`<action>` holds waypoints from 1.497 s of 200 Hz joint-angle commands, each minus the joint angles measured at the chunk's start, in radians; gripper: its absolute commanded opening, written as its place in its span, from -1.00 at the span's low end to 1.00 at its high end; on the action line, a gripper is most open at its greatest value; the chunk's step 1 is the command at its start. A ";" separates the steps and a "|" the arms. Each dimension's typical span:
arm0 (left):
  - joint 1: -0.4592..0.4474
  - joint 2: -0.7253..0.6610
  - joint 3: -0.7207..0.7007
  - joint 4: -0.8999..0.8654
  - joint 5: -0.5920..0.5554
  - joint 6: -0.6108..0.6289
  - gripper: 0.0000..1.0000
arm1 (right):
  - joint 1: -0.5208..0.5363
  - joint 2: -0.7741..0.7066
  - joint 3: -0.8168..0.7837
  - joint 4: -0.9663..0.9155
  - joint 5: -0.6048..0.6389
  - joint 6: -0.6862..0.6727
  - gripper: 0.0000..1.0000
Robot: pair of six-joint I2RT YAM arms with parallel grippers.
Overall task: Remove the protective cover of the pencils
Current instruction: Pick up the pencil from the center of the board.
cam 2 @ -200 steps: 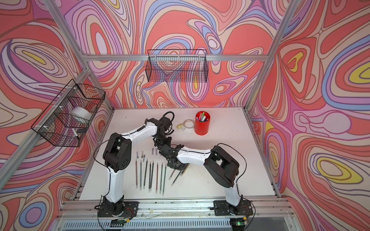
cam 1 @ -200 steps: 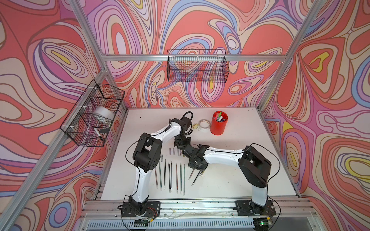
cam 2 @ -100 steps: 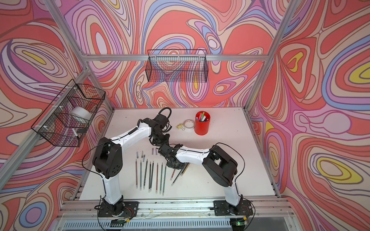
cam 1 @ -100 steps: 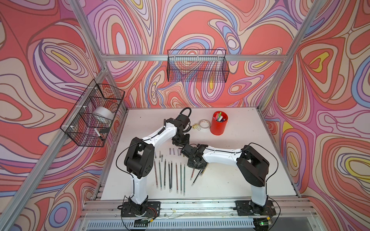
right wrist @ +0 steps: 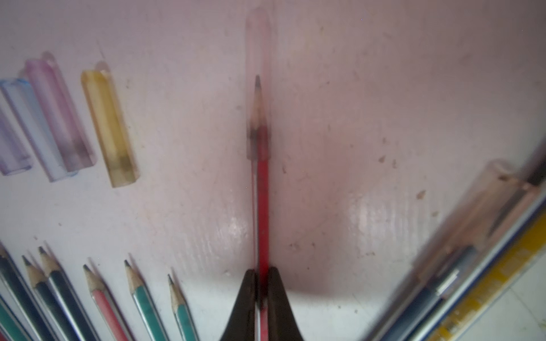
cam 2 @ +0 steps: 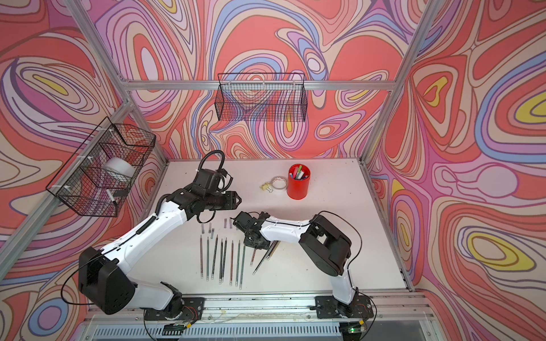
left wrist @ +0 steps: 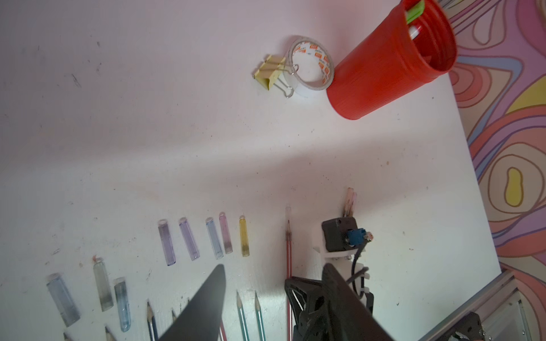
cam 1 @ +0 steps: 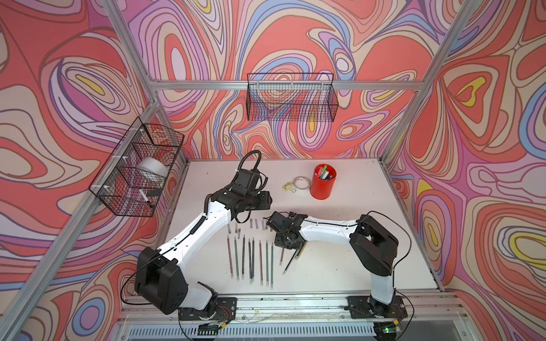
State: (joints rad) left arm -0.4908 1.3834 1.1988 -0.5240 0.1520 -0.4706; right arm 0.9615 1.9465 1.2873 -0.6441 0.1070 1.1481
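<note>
Capped red pencil (right wrist: 262, 212) clamped in right jaws; left jaws apart, nearby

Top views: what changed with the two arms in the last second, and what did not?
The right gripper closed its fingers on the red striped pencil, its clear plastic cover still on. The left gripper opened, and that arm's elbow swung toward the front edge. The bare pencils in a row and loose tinted covers stayed.

Table (cam 1: 339, 274) bare at 5 o'clock and 2 o'clock of centre; red cup (cam 1: 322, 184), tape roll (cam 1: 301, 183) block 1 o'clock; pencil row (cam 1: 250, 259), loose caps (cam 1: 256, 223) crowd 7 to 9 o'clock
</note>
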 commanded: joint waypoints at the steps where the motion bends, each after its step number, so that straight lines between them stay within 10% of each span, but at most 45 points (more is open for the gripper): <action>1: 0.003 -0.056 -0.063 0.133 -0.009 0.011 0.19 | -0.004 -0.041 -0.029 0.037 0.006 -0.022 -0.89; 105: 0.026 -0.051 -0.101 0.290 0.254 -0.047 0.24 | -0.004 -0.254 -0.137 0.285 -0.029 -0.133 -1.00; 299: 0.046 0.039 -0.051 0.295 0.405 -0.090 0.01 | -0.004 -0.465 -0.219 0.500 -0.046 -0.264 -1.00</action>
State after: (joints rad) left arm -0.4503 1.4124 1.1172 -0.2531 0.5247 -0.5522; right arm 0.9611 1.4605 1.0302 -0.1669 0.0776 0.9051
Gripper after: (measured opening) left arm 0.506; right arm 0.081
